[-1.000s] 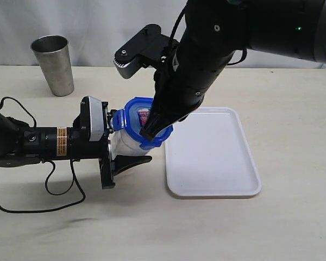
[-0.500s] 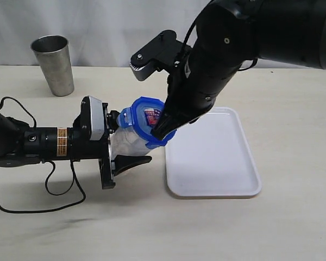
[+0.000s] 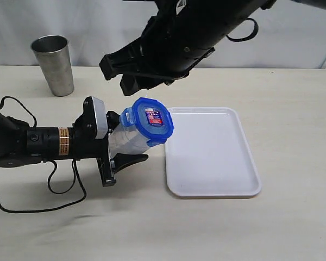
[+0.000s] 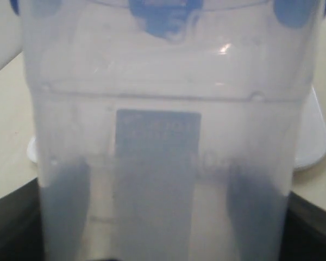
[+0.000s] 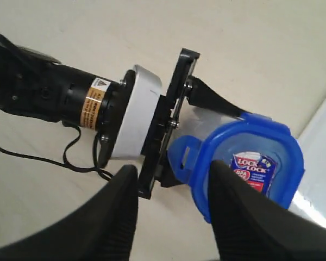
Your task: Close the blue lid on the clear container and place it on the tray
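L gripper (image 3: 129,140) grips clear container (image 3: 122,144), blue lid (image 3: 151,120) on, axis tilted toward adjacent tray (image 3: 217,182); R gripper (image 5: 174,173) released.

Shows a grey metal tumbler (image 3: 53,64) at the far left, upright on a pale beige table (image 3: 293,228). Tapers from a wide open mouth to a narrower base. Looks dull and brushed, with soft vertical reflections down the side. Sits close to the table's far edge, just in front of a white cloth backdrop (image 3: 98,24). Hangs there in loose vertical folds, spanning the full width from left to right.
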Controlling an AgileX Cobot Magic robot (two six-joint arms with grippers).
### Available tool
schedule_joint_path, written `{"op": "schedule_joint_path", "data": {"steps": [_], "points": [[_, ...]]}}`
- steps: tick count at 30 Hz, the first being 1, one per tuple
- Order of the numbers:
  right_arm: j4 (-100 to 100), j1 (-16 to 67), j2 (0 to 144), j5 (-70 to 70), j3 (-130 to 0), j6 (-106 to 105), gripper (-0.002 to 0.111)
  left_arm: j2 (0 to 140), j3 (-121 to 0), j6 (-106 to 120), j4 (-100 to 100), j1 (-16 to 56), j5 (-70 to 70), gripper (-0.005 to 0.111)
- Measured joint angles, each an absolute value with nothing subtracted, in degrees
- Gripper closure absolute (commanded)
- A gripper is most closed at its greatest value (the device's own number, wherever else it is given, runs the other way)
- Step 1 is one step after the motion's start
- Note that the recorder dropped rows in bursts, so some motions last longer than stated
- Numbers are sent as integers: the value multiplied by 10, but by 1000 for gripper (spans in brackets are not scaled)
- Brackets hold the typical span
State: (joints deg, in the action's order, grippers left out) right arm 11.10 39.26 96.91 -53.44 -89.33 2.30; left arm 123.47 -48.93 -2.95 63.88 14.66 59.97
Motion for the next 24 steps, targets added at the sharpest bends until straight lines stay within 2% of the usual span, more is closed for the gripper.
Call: {"op": "schedule_joint_path", "data": {"steps": [8, 10, 12, 16, 24], "points": [[-58, 462, 1069, -588, -941, 143, 67, 1235, -489, -30, 639, 147, 598, 107], [-110, 484, 1074, -586, -964, 178, 60, 1235, -489, -30, 639, 147, 598, 107], [-164, 498, 1075, -588, -976, 213, 60, 1233, -489, -30, 639, 147, 597, 107], [-183, 500, 1087, -637, -979, 230, 64, 1233, -489, -30, 639, 147, 597, 107], [-176, 501, 1120, -613, -980, 231, 64, 1233, -489, -31, 634, 147, 595, 107]]}}
